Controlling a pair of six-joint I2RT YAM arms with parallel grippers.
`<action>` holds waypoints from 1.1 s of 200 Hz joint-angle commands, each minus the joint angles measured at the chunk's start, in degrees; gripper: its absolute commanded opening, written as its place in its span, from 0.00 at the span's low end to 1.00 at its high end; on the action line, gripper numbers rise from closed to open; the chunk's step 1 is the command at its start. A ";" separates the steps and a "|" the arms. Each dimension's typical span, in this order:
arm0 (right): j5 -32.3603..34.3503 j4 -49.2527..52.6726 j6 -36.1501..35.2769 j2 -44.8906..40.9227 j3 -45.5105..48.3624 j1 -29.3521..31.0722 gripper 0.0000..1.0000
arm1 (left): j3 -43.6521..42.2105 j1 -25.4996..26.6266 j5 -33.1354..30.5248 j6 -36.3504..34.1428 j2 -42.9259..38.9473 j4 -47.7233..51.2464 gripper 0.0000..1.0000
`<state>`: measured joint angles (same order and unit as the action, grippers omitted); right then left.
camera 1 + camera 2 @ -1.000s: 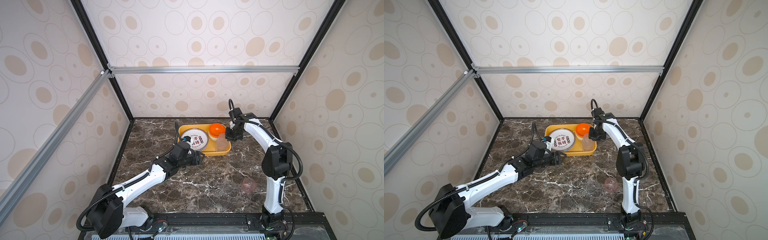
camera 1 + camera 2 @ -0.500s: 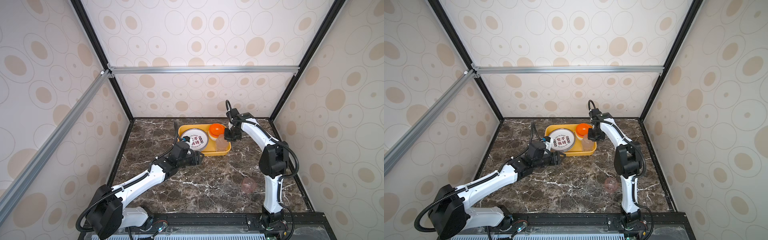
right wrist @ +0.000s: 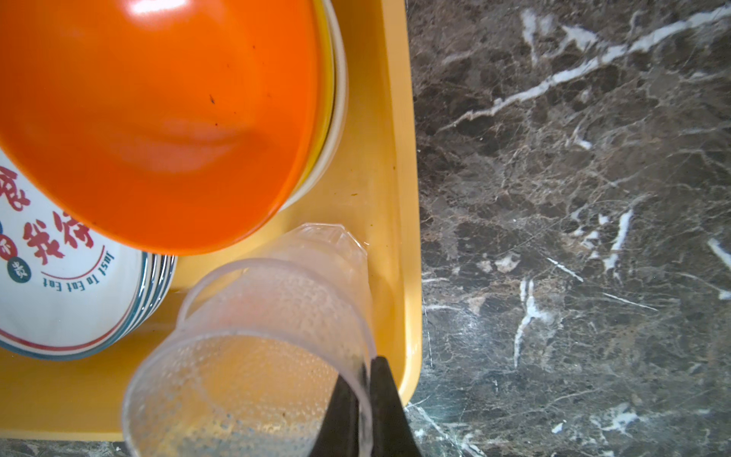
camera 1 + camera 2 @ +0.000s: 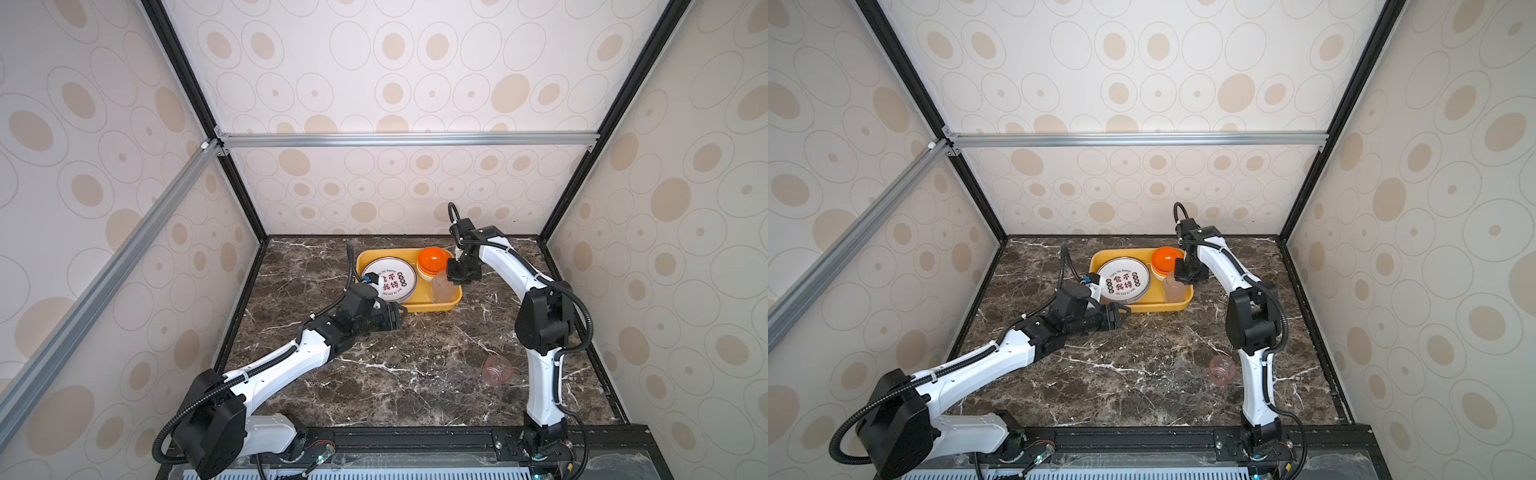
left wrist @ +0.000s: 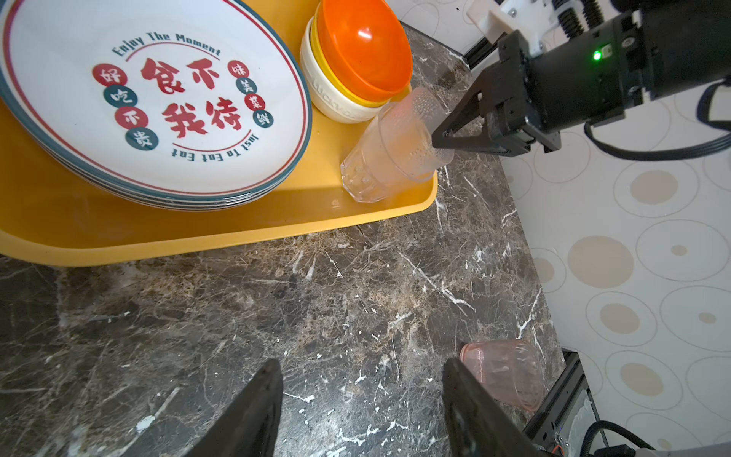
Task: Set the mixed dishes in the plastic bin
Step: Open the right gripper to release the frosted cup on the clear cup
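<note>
The yellow plastic bin [image 4: 432,307] [image 4: 1158,308] [image 5: 197,237] [image 3: 395,158] holds a stack of white plates with Chinese characters [image 4: 390,279] [image 4: 1126,279] [image 5: 150,103] and stacked bowls, the top one orange [image 4: 432,259] [image 5: 364,47] [image 3: 158,118]. My right gripper [image 4: 455,270] [image 5: 439,138] [image 3: 366,372] is shut on the rim of a translucent clear cup [image 5: 407,134] [image 3: 245,356]. That cup is tilted and nested in a second clear cup [image 5: 368,178] in the bin's right corner. My left gripper [image 4: 401,318] [image 5: 362,368] hangs open and empty by the bin's front edge.
A pink cup [image 4: 496,370] [image 4: 1222,370] [image 5: 506,372] stands on end on the dark marble table [image 4: 395,374], near the base of the right arm. Patterned walls enclose the table on three sides.
My right gripper has shifted slightly over the bin's right corner with the clear cup in it. The left arm has not moved.
</note>
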<state>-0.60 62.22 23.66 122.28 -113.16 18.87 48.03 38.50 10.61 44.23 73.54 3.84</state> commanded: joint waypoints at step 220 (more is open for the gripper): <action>2.44 -1.77 0.59 -12.38 6.73 1.37 0.35 | 1.53 -0.45 5.35 0.99 0.34 -2.52 0.64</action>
<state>0.86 60.75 23.97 113.93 -108.71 19.62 47.51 38.30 14.13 44.82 73.25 3.05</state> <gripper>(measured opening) 0.349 0.640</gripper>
